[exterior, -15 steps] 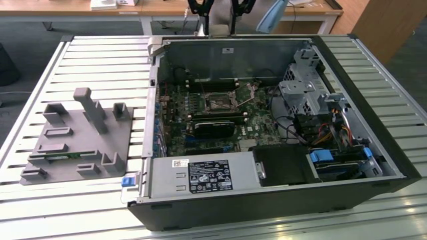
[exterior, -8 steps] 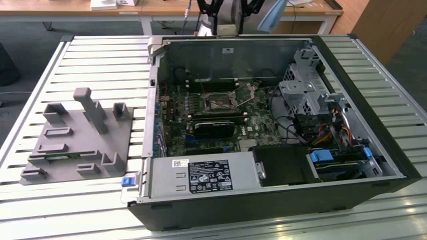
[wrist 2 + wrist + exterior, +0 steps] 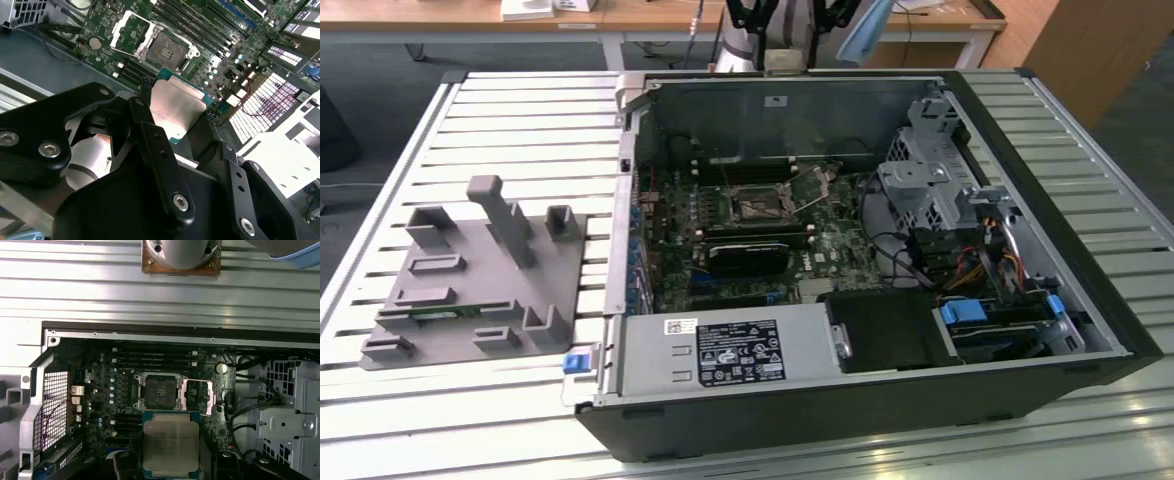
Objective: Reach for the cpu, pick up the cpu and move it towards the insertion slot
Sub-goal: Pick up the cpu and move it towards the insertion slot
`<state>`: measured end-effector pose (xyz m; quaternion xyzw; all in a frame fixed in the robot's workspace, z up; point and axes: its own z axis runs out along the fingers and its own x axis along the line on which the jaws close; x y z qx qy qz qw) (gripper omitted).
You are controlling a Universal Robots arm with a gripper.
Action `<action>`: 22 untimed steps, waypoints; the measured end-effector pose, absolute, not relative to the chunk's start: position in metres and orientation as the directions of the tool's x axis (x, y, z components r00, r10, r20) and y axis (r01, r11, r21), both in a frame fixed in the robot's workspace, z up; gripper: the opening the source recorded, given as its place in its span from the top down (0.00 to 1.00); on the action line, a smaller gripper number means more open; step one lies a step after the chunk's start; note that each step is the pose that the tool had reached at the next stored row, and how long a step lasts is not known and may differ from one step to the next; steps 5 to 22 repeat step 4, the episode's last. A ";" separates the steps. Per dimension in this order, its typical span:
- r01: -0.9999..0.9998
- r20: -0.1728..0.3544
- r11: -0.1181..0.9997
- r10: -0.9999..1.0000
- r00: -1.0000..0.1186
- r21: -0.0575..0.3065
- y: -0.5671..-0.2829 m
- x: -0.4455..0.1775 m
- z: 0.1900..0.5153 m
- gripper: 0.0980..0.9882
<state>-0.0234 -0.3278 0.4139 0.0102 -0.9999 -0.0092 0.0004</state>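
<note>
Gripper (image 3: 175,117) pinches one cpu (image 3: 171,441); its near edge is hidden behind the fingers (image 3: 145,115). One insertion slot (image 3: 159,391) lies open, just beyond.

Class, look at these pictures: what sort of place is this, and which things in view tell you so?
Probably a robotics lab or workshop. An opened computer case lies on a slatted metal table beside a grey parts fixture, with desks behind. The gripper holds the cpu above the motherboard, near the insertion slot.
</note>
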 end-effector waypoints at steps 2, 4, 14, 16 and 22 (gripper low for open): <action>-0.020 0.001 1.000 -0.021 -1.000 0.018 -0.328 -0.023 0.414 0.50; -0.020 0.001 1.000 -0.020 -1.000 0.018 -0.328 -0.023 0.414 0.50; -0.020 0.001 1.000 -0.020 -1.000 0.018 -0.328 -0.023 0.414 0.50; -0.020 0.001 1.000 -0.020 -1.000 0.018 -0.328 -0.023 0.414 0.50; -0.020 0.001 1.000 -0.020 -1.000 0.018 -0.328 -0.023 0.414 0.50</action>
